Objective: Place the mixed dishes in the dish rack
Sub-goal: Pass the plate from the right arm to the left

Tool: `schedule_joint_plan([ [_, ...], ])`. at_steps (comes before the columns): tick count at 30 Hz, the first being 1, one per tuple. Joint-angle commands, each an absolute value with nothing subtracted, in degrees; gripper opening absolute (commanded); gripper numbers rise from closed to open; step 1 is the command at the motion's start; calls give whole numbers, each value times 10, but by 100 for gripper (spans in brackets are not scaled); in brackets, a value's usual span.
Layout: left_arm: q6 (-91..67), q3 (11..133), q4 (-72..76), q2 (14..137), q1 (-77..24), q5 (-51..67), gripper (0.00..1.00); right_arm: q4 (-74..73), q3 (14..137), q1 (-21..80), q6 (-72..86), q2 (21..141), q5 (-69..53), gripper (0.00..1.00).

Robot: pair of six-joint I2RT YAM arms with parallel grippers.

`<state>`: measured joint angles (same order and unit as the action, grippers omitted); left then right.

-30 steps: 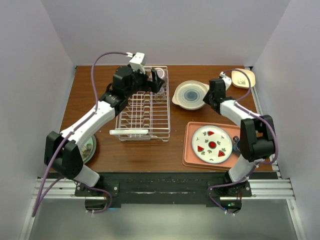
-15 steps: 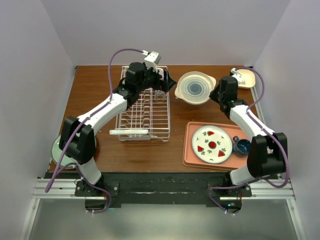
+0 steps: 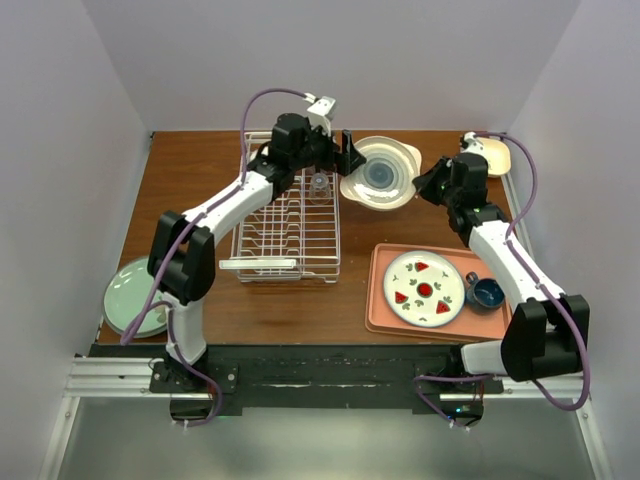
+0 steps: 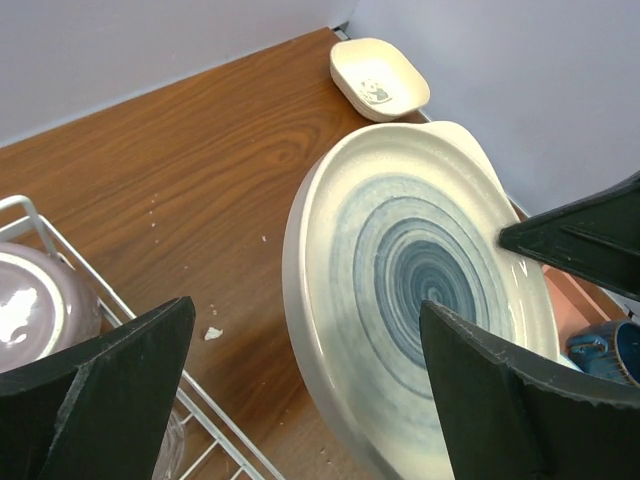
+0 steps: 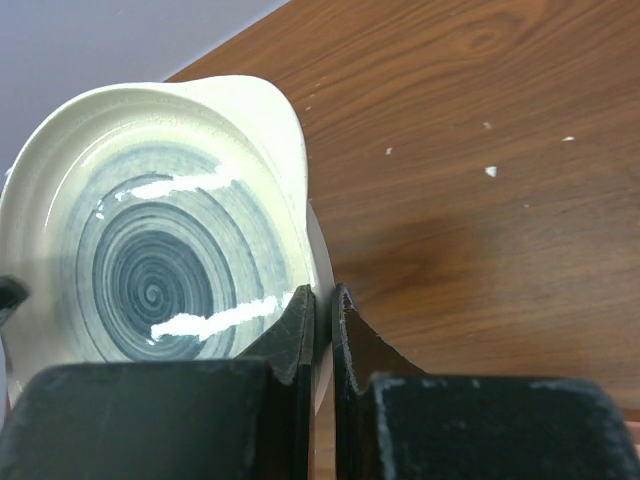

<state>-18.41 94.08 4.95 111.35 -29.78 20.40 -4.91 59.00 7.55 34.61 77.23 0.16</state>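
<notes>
The cream plate with the blue-ringed centre point(image 3: 381, 173) hangs tilted above the table, just right of the dish rack point(image 3: 288, 222). My right gripper point(image 5: 322, 296) is shut on its right rim point(image 3: 424, 183). My left gripper point(image 3: 346, 163) stands open at the plate's left edge, one finger on each side of the rim point(image 4: 308, 305), not touching it. In the rack's far end stand a small clear glass point(image 3: 319, 185) and a purple cup point(image 4: 30, 310). A pale green plate point(image 3: 134, 297) lies at the near left. The patterned plate point(image 3: 424, 289) rests on the salmon tray point(image 3: 381, 300).
A blue cup point(image 3: 487, 293) sits on the tray's right side. A small cream square dish point(image 3: 487, 157) lies in the far right corner, also in the left wrist view point(image 4: 380, 80). White walls close in the table on three sides.
The right arm has lifted the plate and tipped it up. The left arm has swung right from over the rack to the plate's left edge, still open.
</notes>
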Motion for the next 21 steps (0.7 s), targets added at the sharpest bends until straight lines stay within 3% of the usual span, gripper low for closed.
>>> schedule_joint_plan([
  [1, -177, 972, 59, 1122, -298, 250, 100, 65, 604, 76, 358, 741, -89, 0],
  [6, -197, 973, 64, 1128, -294, 287, 96, 94, 602, 75, 338, 751, -141, 0],
  [12, -214, 959, 70, 1114, -286, 330, 68, 105, 617, 75, 303, 773, -195, 0],
  [15, -217, 947, 76, 1103, -280, 367, 47, 105, 626, 76, 289, 787, -214, 0],
  [16, -218, 944, 75, 1100, -279, 374, 32, 105, 626, 75, 287, 790, -215, 0],
  [18, -215, 934, 73, 1092, -276, 389, 16, 106, 628, 75, 286, 794, -219, 0],
  [19, -214, 932, 71, 1089, -276, 390, 0, 107, 628, 76, 285, 795, -221, 0],
  [21, -207, 922, 66, 1078, -275, 395, 0, 107, 631, 76, 285, 796, -222, 0],
])
